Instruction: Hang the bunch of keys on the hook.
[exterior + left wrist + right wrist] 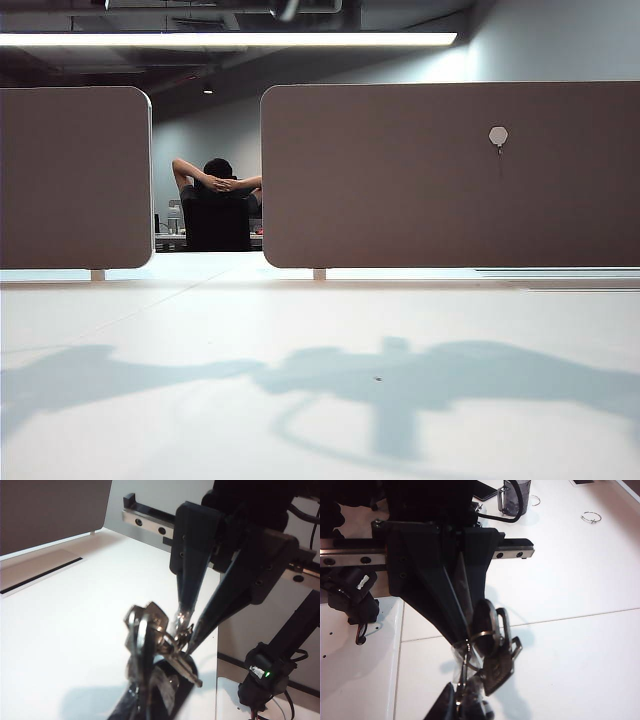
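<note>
With both hands pinching the keys (487, 665) — left hand (186, 630), right hand (465, 640) — let only one release before carrying them to the hook (498, 138), upper right in the exterior view.

Open-plan office: brown desk partitions (450, 175), white desks (320, 340), seated worker (217, 205), ceiling strip light (230, 39)

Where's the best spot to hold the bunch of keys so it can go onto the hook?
Probably the ring, from the side, leaving its loop open. Both the left gripper and right gripper are shut on the bunch of keys; the hook is a thin wire.
</note>
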Tool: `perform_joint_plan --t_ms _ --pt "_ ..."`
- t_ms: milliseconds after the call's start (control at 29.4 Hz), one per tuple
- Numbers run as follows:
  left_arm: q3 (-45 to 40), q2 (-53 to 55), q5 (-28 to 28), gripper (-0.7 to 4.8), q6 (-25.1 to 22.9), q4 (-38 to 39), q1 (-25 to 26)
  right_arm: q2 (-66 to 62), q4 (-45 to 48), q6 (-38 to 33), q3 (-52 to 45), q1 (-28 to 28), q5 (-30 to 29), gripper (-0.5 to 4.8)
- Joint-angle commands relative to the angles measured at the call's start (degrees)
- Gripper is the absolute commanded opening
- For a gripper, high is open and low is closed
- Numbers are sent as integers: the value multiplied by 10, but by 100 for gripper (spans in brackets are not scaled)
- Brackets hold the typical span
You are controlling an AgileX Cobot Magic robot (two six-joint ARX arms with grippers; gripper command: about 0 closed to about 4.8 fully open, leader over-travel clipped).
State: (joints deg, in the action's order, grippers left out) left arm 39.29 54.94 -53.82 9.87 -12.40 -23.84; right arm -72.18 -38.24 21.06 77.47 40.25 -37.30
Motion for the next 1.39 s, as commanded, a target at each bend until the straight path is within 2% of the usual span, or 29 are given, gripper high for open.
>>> perform_joint_plan --t_ms 34,170,238,272,476,578,747,951,1087,1189,1291,1393 --pt "2 0 13 -6 -4 -21 0 2 7 2 3 2 21 -3" --pt "2 0 32 -6 -4 -31 0 2 7 2 3 2 100 16" --pt "2 0 44 -6 -4 -32 0 2 8 2 3 1 135 98" --pt "2 0 50 -5 -4 -31 0 2 8 2 3 -1 144 122" --pt "2 0 92 -6 -4 -31 0 3 0 2 3 -28 160 127" --pt "2 0 101 -6 -3 -30 0 3 -8 2 3 -47 141 171" --pt "2 4 100 -6 0 -14 0 3 -11 -3 3 -58 52 172" --pt "2 36 99 -6 -1 79 0 3 0 -30 3 -57 35 171" --pt "3 57 85 -6 3 85 0 3 -2 -48 3 -57 20 171" --pt "7 71 86 -6 52 85 -1 3 -6 -48 3 -57 20 171" --pt "7 77 81 -6 123 87 0 3 -7 -50 3 -57 19 171" --pt "7 78 36 -6 181 70 -1 2 -8 -63 3 -57 18 171"
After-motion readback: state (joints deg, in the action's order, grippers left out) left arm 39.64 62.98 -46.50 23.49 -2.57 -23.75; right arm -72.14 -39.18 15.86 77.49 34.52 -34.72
